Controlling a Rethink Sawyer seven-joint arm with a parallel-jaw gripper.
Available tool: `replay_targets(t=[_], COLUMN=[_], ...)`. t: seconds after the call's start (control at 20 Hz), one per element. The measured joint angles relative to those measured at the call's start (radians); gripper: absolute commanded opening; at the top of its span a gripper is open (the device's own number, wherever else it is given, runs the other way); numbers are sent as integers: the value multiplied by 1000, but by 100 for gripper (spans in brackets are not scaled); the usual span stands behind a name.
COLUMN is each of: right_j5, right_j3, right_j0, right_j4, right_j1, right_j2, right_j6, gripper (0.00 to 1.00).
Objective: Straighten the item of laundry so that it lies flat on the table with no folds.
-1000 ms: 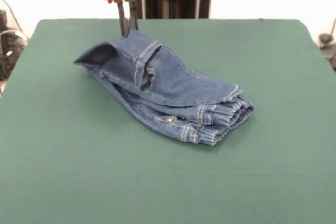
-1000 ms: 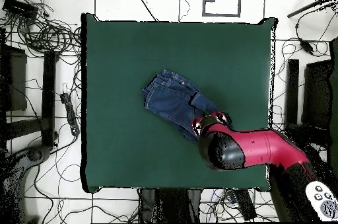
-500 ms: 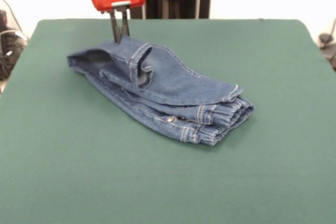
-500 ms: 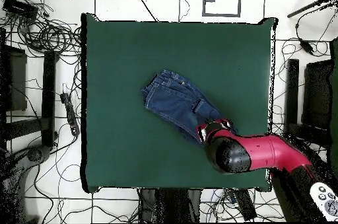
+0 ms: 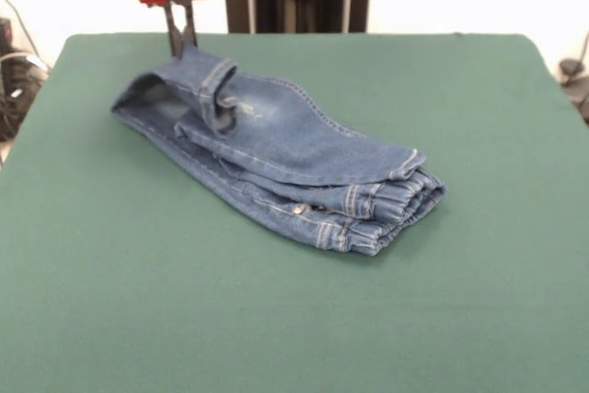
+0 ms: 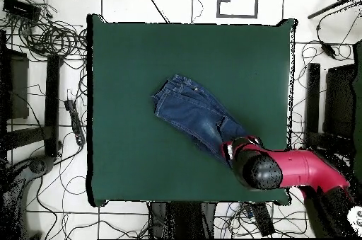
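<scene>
Jeans (image 5: 276, 158) of blue denim are seen lying folded on the green bench (image 5: 294, 319), stretched from the upper left of the front view down toward the centre right. The gathered waistband is stacked in layers at the lower right end, and one leg is doubled back over the other. At the upper left end, a cuff is raised off the bench and is pinched by the pincer (image 5: 180, 41), whose thin dark fingers are pressed together on the fabric beneath a red housing. In the overhead view, the jeans (image 6: 192, 111) are placed near the bench's centre, with the red arm (image 6: 297, 170) entering from the lower right.
</scene>
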Motion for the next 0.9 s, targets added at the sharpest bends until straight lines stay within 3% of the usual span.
replay_targets(t=[0.45, 0.9], right_j5=[151, 167], right_j3=[0, -2], right_j0=[-27, -17], right_j4=[0, -40], right_j1=[-72, -76], right_j2=[2, 2], right_j6=[0, 0], gripper=[0, 0])
